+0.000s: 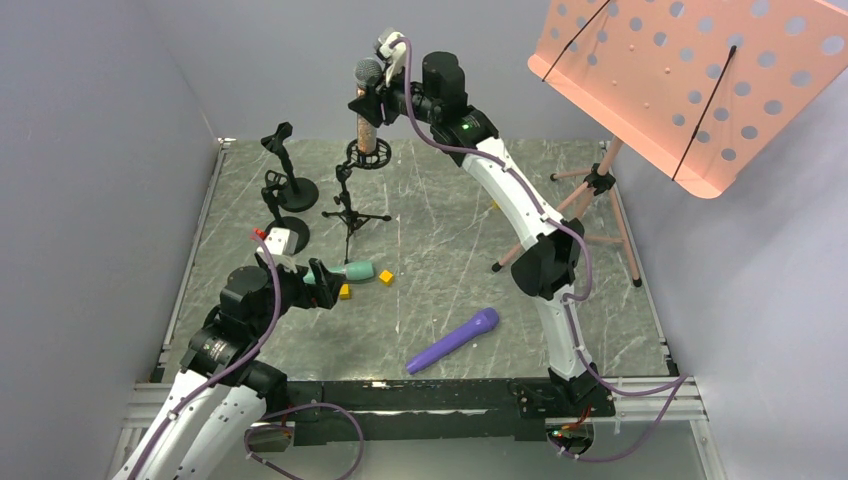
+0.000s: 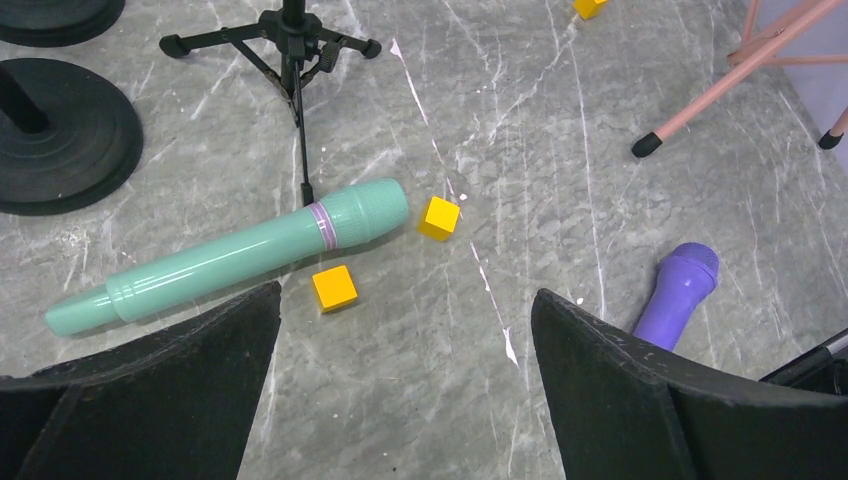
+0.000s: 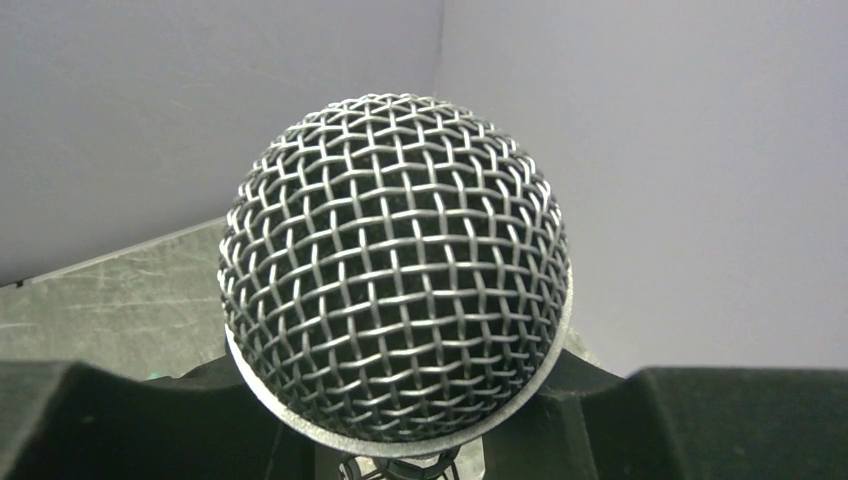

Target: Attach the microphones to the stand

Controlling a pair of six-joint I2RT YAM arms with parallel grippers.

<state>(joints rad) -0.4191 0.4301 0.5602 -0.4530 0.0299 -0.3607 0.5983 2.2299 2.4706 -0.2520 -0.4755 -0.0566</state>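
The right tool [image 1: 377, 100] is clamped just under the head of the glittery pinkish-copper microphone with a silver mesh head [image 1: 367, 128]. It holds it upright, lower end at the ring clip of the black tripod stand [image 1: 350, 205]; whether it is seated there is unclear. From the right wrist, the mesh ball hides grip and clip. The left tool [image 2: 405, 330] stands apart. The teal-green stick microphone [image 2: 240, 255] lies flat on the grey marbled desk [image 2: 560, 150] at its 10 o'clock, untouched. The purple stick microphone [image 2: 682, 290] lies at 3 o'clock, its handle cut off by a finger.
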